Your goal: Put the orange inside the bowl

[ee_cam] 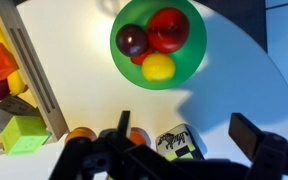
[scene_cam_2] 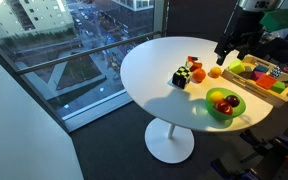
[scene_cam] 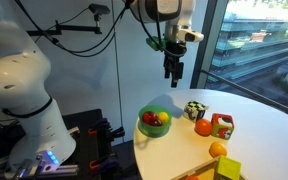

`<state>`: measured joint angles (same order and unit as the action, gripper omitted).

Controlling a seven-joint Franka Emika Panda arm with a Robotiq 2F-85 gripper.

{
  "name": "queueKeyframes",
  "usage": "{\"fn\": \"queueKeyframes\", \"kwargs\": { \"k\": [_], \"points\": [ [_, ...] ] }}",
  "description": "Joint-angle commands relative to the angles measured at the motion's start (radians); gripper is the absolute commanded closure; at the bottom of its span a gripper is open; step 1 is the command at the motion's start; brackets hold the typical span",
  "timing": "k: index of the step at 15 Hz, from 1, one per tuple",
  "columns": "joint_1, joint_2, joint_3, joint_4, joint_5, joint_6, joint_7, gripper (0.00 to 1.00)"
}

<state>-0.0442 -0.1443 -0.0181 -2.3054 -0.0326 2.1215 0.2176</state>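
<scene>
Two distant side views; wrist above bowl [ee_cam: 191, 60]

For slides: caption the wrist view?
Open claw over white table; green bowl holds four fruits, two orange fruits and a zebra-print cube outside.

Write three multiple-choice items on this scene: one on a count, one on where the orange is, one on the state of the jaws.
1. How many fruits lie in the bowl? A none; B one; C four.
2. Where is the orange? A in the bowl; B on the table, outside the bowl; C between the jaws.
3. How does the gripper stand? A jaws open and empty; B shut on the orange; C shut on the bowl's rim.

1 C: the wrist view shows two red fruits, the dark purple fruit and the yellow fruit inside.
2 B: it rests on the white top, apart from the bowl.
3 A: the jaws stand apart above the table with nothing between them.
</scene>
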Motion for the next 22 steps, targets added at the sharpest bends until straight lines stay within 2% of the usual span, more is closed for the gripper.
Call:
{"fn": "queueKeyframes", "kwargs": {
  "k": [1, 12, 22],
  "points": [
    [-0.020, 0.030, -0.019, 0.015, -0.015, 0.044, -0.022, 0.00],
    [-0.070, 0.144, -0.076, 0.024, -0.121, 0.206, 0.009, 0.00],
    [-0.076, 0.261, -0.130, 0.039, -0.205, 0.314, 0.028, 0.00]
  ]
}}
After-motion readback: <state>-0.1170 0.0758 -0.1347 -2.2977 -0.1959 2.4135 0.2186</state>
